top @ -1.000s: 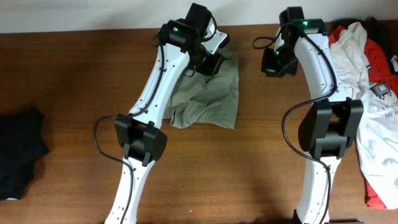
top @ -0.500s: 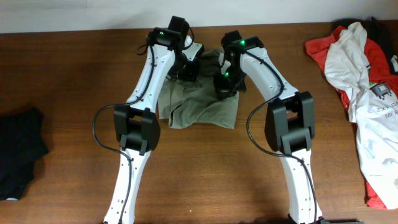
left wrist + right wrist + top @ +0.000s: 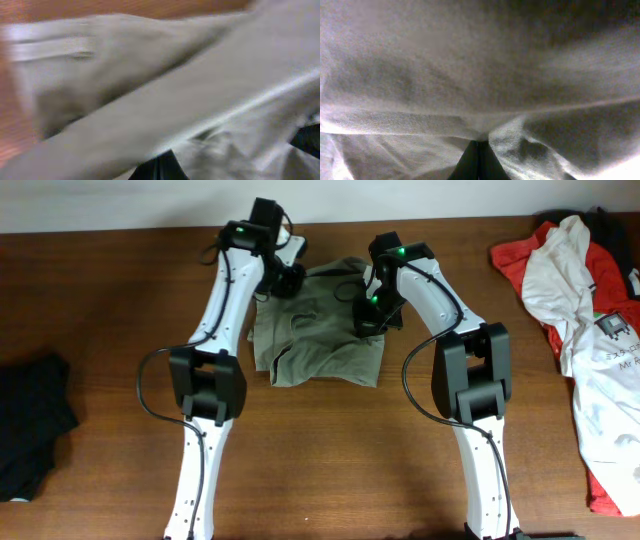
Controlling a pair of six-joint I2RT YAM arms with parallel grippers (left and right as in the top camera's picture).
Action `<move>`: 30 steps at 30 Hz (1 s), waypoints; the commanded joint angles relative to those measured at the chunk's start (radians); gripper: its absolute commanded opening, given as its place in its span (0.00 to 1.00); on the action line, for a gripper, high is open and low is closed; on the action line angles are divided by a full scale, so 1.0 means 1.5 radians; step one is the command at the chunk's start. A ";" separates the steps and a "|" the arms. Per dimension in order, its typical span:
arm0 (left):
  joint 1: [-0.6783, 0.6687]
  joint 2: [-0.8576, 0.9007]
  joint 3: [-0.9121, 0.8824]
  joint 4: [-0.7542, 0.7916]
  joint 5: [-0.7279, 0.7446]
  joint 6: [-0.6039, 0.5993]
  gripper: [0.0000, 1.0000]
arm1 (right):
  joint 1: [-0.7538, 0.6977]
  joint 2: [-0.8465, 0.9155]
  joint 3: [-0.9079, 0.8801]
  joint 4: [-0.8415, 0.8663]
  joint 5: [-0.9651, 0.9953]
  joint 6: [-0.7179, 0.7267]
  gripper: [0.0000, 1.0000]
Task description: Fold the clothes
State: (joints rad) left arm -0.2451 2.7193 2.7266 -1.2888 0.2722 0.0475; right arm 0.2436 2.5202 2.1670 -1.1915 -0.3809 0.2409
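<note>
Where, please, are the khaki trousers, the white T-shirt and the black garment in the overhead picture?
khaki trousers (image 3: 322, 345), overhead view, middle of the cloth
white T-shirt (image 3: 590, 395), overhead view, its front
black garment (image 3: 30, 420), overhead view, its middle

Overhead view is crisp and evenly lit from above, with just soft shadows under the arms (image 3: 225, 300) on the table (image 3: 100, 300) and no glare. Left wrist view is a mess of motion blur, the clothes (image 3: 165, 100) all streaky. Right wrist view is way too close: fabric soft and grainy, murky along the top, washed out pale at the lower corners.
</note>
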 commanded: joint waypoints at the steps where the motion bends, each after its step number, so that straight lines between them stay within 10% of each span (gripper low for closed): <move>1: 0.067 -0.002 0.003 0.048 -0.043 -0.025 0.01 | 0.026 0.019 -0.017 0.000 -0.003 0.007 0.04; 5: 0.116 -0.004 0.008 0.101 -0.052 -0.042 0.01 | 0.047 0.019 -0.018 0.000 -0.003 0.007 0.04; 10: 0.102 -0.013 0.196 -0.084 0.106 -0.042 0.01 | 0.012 0.019 -0.018 0.007 -0.003 0.007 0.04; 30: -0.029 0.078 0.099 -0.197 0.028 0.035 0.08 | -0.036 0.019 -0.017 0.028 -0.009 0.008 0.04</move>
State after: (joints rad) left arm -0.2859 2.8174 2.8754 -1.6188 0.3546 0.0788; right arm 0.1921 2.5202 2.1559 -1.1580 -0.4255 0.2543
